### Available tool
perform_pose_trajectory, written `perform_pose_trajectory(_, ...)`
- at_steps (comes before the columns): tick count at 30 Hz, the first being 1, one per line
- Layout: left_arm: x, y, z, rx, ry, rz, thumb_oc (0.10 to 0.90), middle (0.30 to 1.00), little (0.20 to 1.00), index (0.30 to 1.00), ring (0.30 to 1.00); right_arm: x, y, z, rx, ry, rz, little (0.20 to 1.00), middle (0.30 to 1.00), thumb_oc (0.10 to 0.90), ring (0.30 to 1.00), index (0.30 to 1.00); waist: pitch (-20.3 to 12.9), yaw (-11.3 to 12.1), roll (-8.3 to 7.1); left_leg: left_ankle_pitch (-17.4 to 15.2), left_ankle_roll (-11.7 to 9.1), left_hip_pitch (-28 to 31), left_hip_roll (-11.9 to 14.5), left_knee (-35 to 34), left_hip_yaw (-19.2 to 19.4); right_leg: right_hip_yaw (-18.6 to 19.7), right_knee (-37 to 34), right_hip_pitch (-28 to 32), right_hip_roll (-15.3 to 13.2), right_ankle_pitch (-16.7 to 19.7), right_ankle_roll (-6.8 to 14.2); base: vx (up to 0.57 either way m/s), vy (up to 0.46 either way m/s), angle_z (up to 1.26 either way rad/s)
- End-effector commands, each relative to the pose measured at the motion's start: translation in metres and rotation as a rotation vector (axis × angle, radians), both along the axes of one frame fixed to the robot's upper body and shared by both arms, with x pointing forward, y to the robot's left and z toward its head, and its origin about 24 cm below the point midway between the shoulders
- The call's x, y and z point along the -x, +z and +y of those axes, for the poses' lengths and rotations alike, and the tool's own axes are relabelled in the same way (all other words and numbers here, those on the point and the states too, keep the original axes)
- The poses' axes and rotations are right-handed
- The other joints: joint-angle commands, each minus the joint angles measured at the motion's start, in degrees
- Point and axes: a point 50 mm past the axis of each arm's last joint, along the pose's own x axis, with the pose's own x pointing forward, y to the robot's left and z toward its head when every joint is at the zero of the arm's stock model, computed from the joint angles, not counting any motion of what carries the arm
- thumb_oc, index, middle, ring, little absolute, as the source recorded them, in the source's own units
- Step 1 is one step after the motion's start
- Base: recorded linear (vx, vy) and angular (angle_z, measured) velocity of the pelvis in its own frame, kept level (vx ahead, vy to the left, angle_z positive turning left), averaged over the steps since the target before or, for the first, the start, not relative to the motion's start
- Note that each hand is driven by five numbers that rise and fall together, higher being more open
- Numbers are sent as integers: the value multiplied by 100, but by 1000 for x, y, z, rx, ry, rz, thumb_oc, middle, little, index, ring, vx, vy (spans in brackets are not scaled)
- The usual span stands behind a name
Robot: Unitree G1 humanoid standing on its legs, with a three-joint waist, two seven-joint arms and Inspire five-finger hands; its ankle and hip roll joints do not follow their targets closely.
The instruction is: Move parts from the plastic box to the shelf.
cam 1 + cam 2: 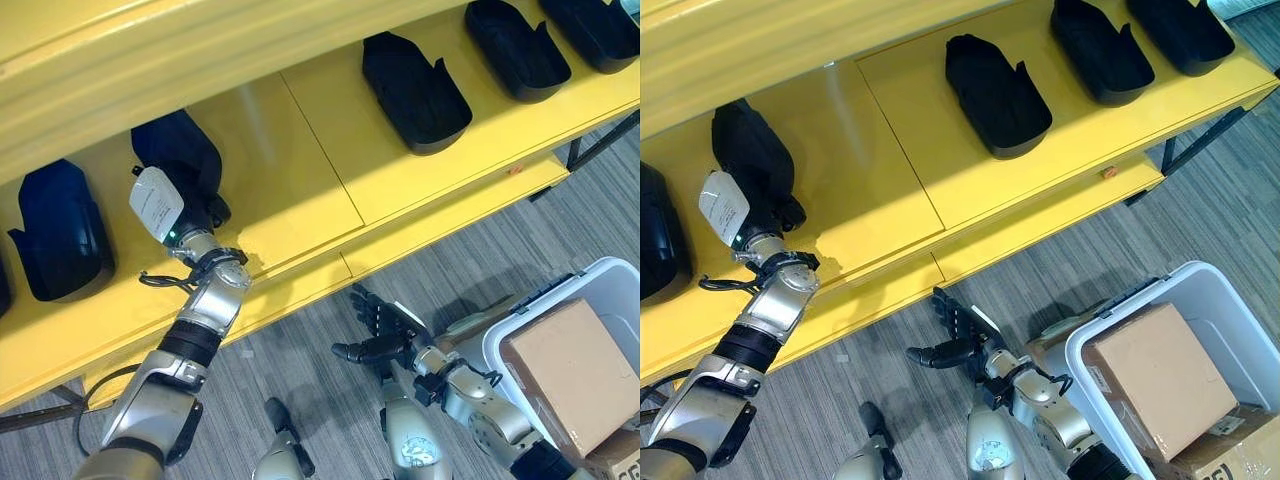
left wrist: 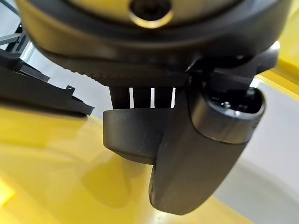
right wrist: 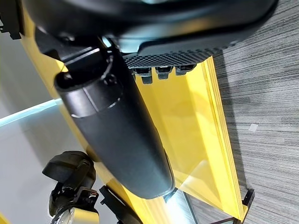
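Observation:
A black moulded part lies on the yellow shelf toward its left. My left hand, with a white cover on its back, is at the part's near end. In the left wrist view the fingers go behind the part's rim and the thumb lies across its front, pinching it. My right hand hovers low over the floor with fingers spread and nothing in it. The white plastic box stands at the lower right beside that arm.
More black parts rest on the shelf: two at the far left and three to the right. A brown cardboard box sits inside the plastic box. Grey carpet lies between shelf and box.

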Motion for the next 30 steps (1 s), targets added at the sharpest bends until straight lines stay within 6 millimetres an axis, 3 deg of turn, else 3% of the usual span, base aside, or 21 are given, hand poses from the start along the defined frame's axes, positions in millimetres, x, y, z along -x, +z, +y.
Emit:
perform_pose_trajectory(1, -2, 56, 22, -188, 67, -180, 400, 300, 300, 300, 300, -3, 38, 22, -182, 62, -164, 1000, 1000, 900, 1000, 1000, -420, -75, -115, -161, -51, 258, 363, -42, 86, 50, 43, 105, -270, -500, 200, 0, 0, 0)
perform_pose_trajectory(30, 4, 46, 35, -293, 93, -85, 400, 300, 300, 300, 300, -6, 38, 16, -165, 44, -171, 1000, 1000, 900, 1000, 1000, -459, -41, -54, -182, -44, 284, 311, -42, 46, 16, 36, 134, -305, -502, 214, 0, 0, 0)
